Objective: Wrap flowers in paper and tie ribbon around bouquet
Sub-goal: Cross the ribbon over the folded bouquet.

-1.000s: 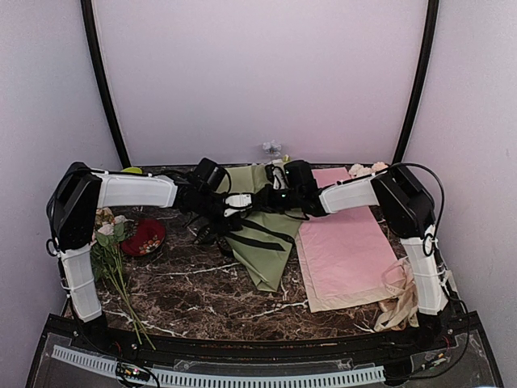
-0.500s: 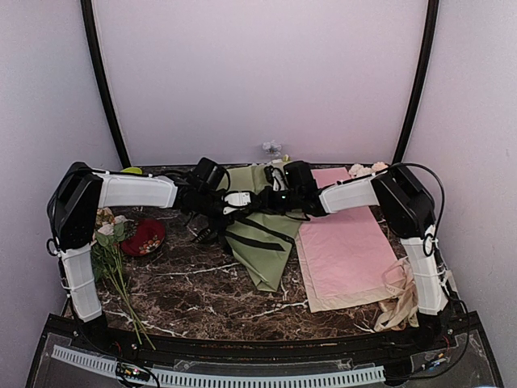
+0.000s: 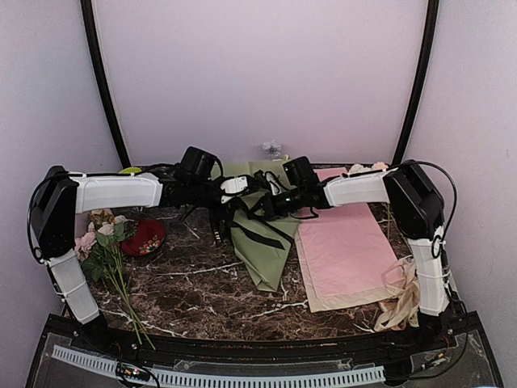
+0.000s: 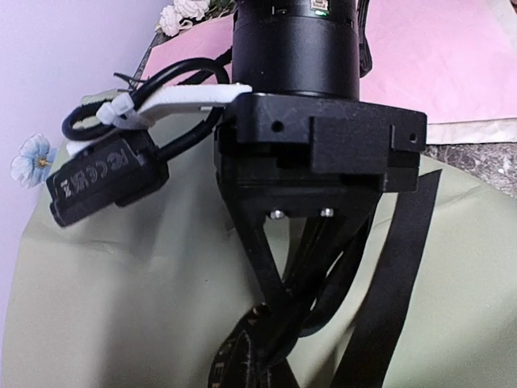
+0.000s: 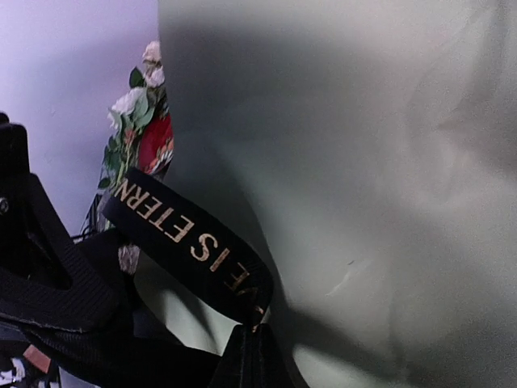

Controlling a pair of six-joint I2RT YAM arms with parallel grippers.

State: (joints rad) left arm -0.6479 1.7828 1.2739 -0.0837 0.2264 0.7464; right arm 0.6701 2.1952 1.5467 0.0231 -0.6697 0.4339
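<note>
The bouquet is a sage-green paper [image 3: 262,242] cone lying at mid-table, narrow end toward me. A pale blue blossom of the flowers [image 4: 35,159] peeks out at its wide far end. The black ribbon [image 3: 260,229] with pale lettering [image 5: 182,242] crosses the cone's waist and rises to both grippers. My left gripper [image 3: 251,194] and right gripper [image 3: 266,202] meet tip to tip just above the cone. The right gripper [image 5: 252,335] is just starting to open at the ribbon. In the left wrist view the right gripper [image 4: 279,322] points at the camera with ribbon gathered under it; the left jaws pinch that same bundle.
A pink sheet on tan paper [image 3: 349,252] lies right of the cone. Pink-and-white flowers [image 3: 107,242] and a red object [image 3: 145,237] sit at the left. A cream ribbon [image 3: 400,301] is heaped by the right arm's base. Pale blossoms [image 3: 367,170] lie at the back right.
The left gripper has closed on the ribbon and moved up. The ribbon strands now stand lifted off the cone. The right gripper is just starting to open.
</note>
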